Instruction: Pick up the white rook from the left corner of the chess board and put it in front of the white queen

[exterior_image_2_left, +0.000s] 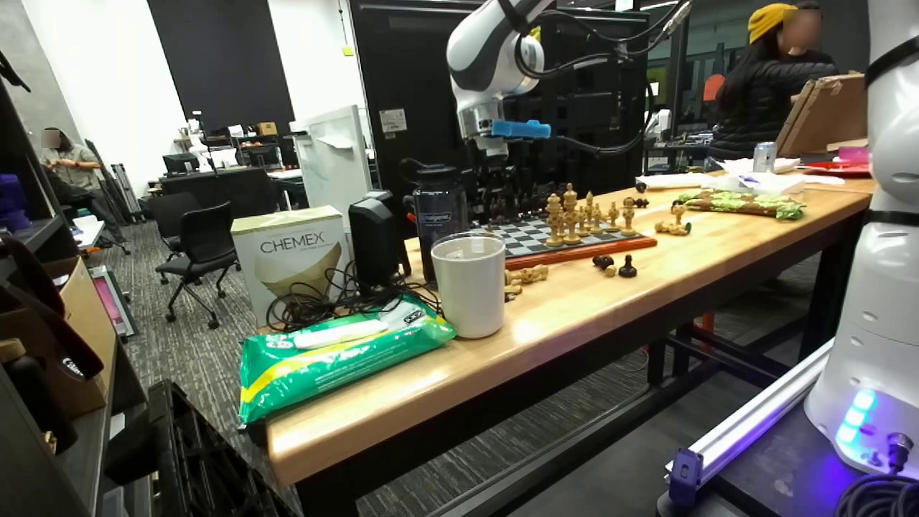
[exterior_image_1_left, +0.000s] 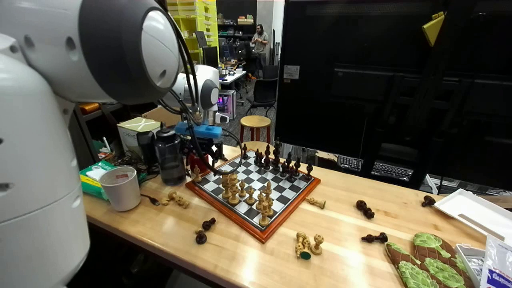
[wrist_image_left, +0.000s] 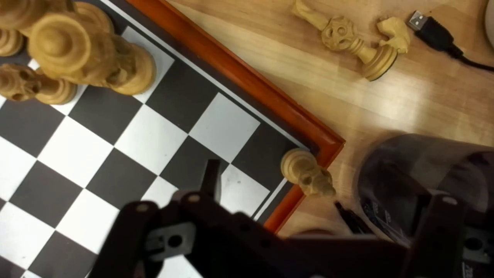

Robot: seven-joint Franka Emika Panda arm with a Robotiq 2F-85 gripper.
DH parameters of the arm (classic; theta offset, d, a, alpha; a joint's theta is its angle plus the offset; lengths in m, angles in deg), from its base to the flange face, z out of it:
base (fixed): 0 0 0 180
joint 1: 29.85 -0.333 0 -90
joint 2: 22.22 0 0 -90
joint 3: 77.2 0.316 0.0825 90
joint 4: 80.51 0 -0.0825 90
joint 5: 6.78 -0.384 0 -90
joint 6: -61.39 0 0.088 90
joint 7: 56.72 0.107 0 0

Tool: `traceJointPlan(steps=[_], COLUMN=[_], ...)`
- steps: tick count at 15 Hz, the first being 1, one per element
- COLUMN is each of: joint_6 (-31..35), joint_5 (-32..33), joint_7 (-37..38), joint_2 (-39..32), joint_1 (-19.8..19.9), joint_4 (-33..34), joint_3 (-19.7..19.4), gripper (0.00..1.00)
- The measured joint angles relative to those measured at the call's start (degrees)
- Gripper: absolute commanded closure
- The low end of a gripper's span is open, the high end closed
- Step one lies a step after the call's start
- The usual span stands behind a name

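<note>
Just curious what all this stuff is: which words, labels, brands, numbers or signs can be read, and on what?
"CHEMEX": front of the pale box.
"X": top of that box.
"nalgene", faint: dark bottle.
Too small or blurred to read: print on the green pack, plastic bag, white label; the bottle's other markings.
</note>
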Motion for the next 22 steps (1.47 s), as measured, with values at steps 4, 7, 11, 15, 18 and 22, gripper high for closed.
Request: traceJointPlan(steps=[4,7,11,15,18,22], joint_6=[0.17,0.79,1.39,1.51,1.51,1.51], joint_5=[0.0,0.0,0.0,0.0,0.0,0.0], joint_7=[-0.54,-1.32,-2.12,-2.39,-2.42,-2.43], joint_2=[-0.75,-1.29,-1.89,-2.16,-2.25,-2.25], joint_1=[0.0,-0.03,-0.03,-0.02,-0.02,-0.02], joint_4=[0.0,0.0,0.0,0.0,0.0,0.0], joint_3=[0.0,0.01,0.01,0.01,0.0,-0.01], gripper=[0.0,0.25,0.48,0.81,0.98,0.94])
